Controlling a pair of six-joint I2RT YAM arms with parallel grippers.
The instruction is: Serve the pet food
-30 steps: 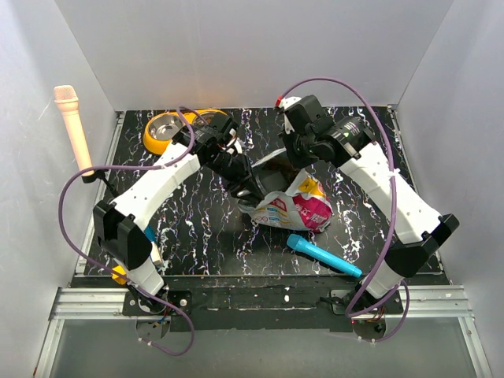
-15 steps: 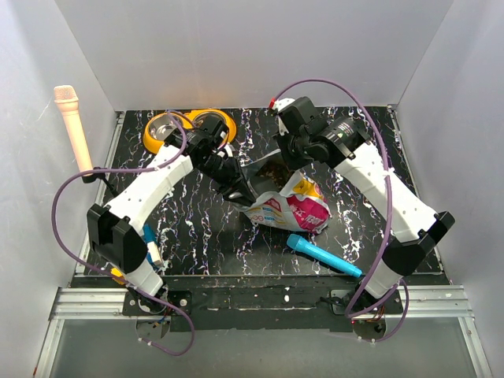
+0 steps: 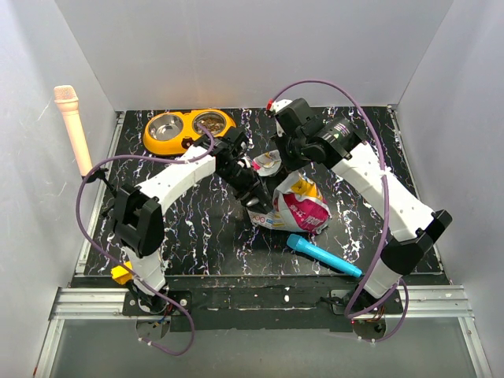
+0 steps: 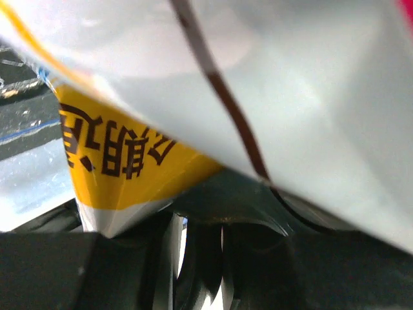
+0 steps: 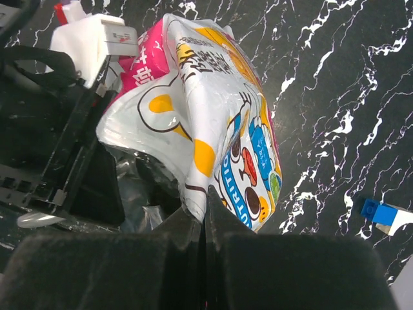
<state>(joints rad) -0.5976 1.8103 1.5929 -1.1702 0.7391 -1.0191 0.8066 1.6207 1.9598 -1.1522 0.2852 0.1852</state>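
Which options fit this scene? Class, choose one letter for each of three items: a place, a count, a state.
1. The orange bowl sits: A) at the table's far left; B) at its near right corner; C) off the table.
2. Steel cups in the bowl: A) one; B) two; C) three.
3. The right gripper is: A) wide open; B) shut on the pouch; C) holding a spoon.
Key: 1A, it lies far left; 2B, two cups sit side by side; 3B, it pinches the pouch's edge.
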